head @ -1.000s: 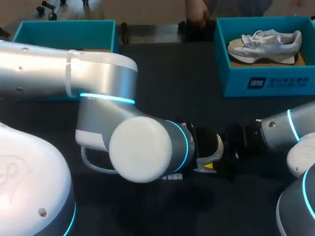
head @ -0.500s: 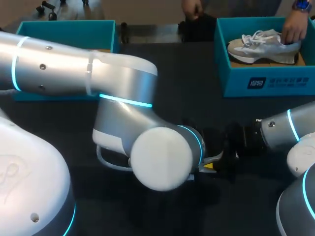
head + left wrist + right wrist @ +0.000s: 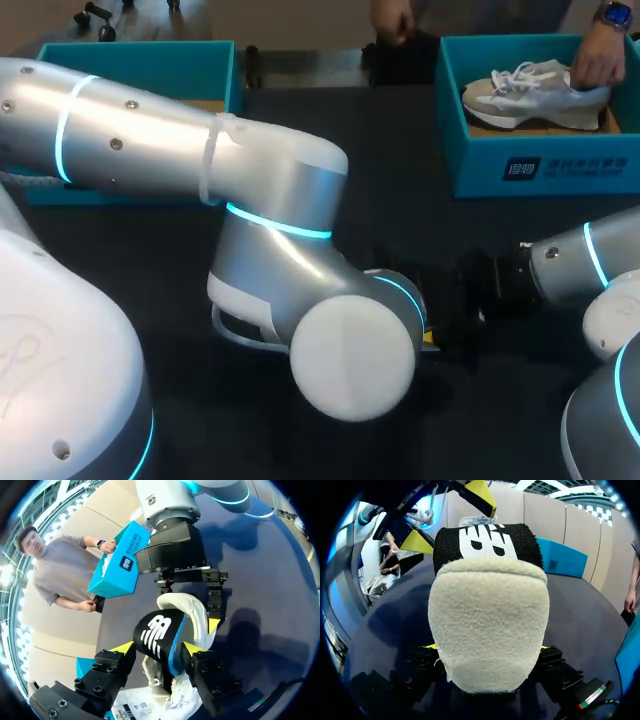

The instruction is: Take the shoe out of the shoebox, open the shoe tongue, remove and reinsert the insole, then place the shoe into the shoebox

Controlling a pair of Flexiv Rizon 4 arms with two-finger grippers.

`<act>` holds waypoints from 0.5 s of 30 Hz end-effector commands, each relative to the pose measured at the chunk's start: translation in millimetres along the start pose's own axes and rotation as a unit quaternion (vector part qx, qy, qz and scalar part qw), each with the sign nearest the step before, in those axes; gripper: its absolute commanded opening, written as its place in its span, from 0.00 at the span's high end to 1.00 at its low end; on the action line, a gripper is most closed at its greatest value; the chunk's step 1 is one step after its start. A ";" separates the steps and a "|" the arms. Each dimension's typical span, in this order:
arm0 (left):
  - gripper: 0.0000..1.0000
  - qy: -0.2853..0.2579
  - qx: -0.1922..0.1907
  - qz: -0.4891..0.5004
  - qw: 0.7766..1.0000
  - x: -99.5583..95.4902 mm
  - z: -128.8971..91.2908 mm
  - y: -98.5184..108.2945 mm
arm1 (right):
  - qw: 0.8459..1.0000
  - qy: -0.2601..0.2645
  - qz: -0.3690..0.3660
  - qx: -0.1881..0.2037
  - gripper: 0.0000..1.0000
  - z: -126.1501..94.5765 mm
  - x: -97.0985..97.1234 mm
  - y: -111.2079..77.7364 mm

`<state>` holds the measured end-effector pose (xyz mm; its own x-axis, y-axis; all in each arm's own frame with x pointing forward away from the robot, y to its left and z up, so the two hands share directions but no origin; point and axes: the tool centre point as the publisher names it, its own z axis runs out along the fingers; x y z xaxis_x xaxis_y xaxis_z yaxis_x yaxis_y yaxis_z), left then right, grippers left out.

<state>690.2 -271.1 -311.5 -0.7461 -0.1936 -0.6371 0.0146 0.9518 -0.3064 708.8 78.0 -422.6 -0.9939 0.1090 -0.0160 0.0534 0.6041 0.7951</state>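
The shoe (image 3: 189,609) is pale, with a cream heel (image 3: 487,625) and a black tongue (image 3: 157,630) bearing a white logo. My right gripper (image 3: 487,647) is shut on the heel from both sides. Facing it, my left gripper (image 3: 157,650) is shut on the tongue (image 3: 487,542), one yellow tip pressed to each side. In the head view my left arm's elbow (image 3: 350,355) hides the shoe and my left gripper. A yellow fleck shows beside that joint.
A teal shoebox (image 3: 540,170) at the back right holds a second pale shoe (image 3: 535,90), and a person's hand (image 3: 597,62) rests on that shoe. Another teal box (image 3: 130,65) stands at the back left. The table top is dark.
My left gripper has shut onto the tongue. My left arm's elbow has swung right and toward the camera, covering the shoe. A person's hand has come onto the shoe in the back right box.
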 end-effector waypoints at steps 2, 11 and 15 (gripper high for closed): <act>0.51 -0.021 -0.005 -0.004 1.000 6.1 4.4 -0.6 | 1.000 -0.001 0.000 0.001 1.00 0.6 0.9 0.8; 0.87 -0.050 -0.014 -0.014 0.999 5.0 11.5 3.4 | 1.000 -0.001 0.000 0.001 1.00 0.6 0.9 0.8; 1.00 -0.049 -0.014 -0.028 0.998 4.3 11.9 6.5 | 1.000 -0.001 0.000 0.001 1.00 0.6 0.9 0.8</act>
<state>697.1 -267.4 -321.6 -0.6813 -0.2657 -0.6821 -0.0444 0.9451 -0.3238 708.7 78.0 -422.7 -0.9939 0.1090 -0.0159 0.0536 0.6041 0.7951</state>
